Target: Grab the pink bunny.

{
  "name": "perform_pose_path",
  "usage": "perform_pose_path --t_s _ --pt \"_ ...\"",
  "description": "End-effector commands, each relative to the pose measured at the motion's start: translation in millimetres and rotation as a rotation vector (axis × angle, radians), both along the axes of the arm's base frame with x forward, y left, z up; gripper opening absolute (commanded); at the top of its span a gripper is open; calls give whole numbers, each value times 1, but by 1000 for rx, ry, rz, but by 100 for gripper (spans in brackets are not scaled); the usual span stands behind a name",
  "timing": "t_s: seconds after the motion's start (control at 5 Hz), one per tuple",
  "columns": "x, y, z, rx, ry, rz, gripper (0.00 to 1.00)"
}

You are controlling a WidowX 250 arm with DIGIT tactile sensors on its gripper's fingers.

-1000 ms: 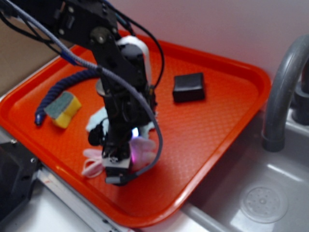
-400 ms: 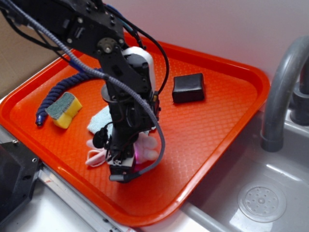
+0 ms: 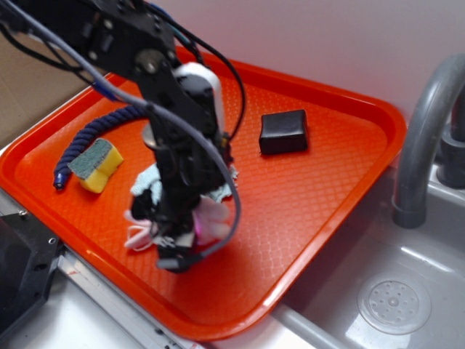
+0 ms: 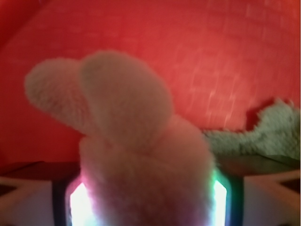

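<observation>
- Seemingly the grab is near its end: in the wrist view the pink bunny (image 4: 136, 155) fills the lower centre of the frame, wedged between the two lit pads at the bottom edge, so the jaws look clamped on its body.
- From the exterior view the gripper (image 3: 176, 243) sits low in the lower left of the frame, over the front part of the orange tray (image 3: 341, 182), with pale pink plush (image 3: 211, 218) showing on either side of it.
- Whether the bunny is lifted clear of the tray or only pinched against it I cannot tell; the arm hides its underside and the picture is blurred.
- What is left, as I judge it, is to confirm a firm hold and raise the toy off the tray; a soft plush may slip if the grip is only on an ear.
- Count on the tray: one pink bunny, one light-blue cloth (image 3: 149, 182) just behind the gripper, one yellow sponge with a grey-green scouring face (image 3: 93, 163) at the left, one dark blue rope (image 3: 98, 131) curling above the sponge, one black block (image 3: 283, 131) well apart in the upper centre.
- Off the tray: one grey faucet (image 3: 421, 145) at the right edge above one sink drain (image 3: 394, 305) at the lower right.
</observation>
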State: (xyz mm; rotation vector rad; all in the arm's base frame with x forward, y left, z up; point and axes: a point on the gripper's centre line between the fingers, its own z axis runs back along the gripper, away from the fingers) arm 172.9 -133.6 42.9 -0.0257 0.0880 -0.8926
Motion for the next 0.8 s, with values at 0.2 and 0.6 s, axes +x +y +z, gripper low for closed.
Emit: perform_pose_path --t_s 0.2,0.6 --pt "24 57 145 62 -182 729 0" --pt "26 68 149 -27 -164 938 0"
